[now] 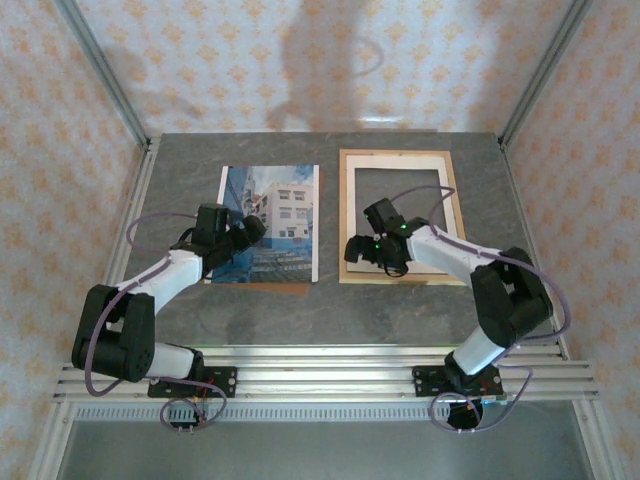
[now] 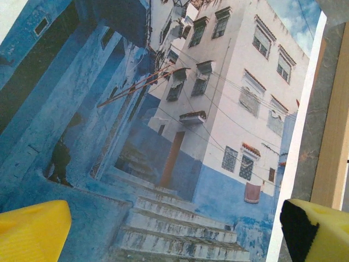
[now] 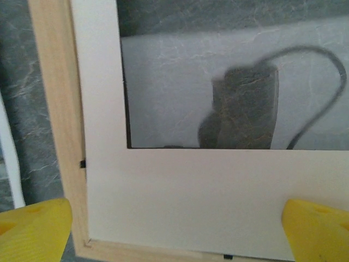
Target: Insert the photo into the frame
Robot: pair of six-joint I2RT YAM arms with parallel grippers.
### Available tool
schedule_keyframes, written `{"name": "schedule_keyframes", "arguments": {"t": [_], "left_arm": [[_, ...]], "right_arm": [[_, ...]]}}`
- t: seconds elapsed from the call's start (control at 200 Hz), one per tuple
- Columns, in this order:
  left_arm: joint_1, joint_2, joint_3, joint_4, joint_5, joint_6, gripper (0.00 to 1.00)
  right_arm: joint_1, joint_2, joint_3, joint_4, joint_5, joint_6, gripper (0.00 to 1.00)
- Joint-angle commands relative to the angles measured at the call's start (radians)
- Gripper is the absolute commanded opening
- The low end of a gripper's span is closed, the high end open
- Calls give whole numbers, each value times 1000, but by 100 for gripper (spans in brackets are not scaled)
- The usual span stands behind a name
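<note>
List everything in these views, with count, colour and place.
photo: one, blue and white, face up on the table, left of the frame
frame: one, light wood, flat on the table's right half
mat: one, cream, lying inside the frame, table showing through its window
brown board: one, edge peeking out under the photo's near edge
table: one, grey marbled
left gripper: one, black with yellow fingertips, open, above the photo's near left part
right gripper: one, same colours, open, above the frame's near left corner
</note>
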Motion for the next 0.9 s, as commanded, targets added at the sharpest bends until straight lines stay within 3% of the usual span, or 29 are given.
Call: {"name": "schedule_keyframes", "arguments": {"t": [0.0, 0.616, 0.896], "left_arm": [[11, -14, -19, 25, 8, -11, 100], [11, -25, 27, -14, -17, -5, 100], [19, -27, 68, -52, -46, 30, 100]], "right_arm": [[-8, 25, -4, 32, 22, 30, 99], [-10, -56, 32, 3, 58, 16, 100], [-13, -127, 118, -46, 191, 48, 100]]}}
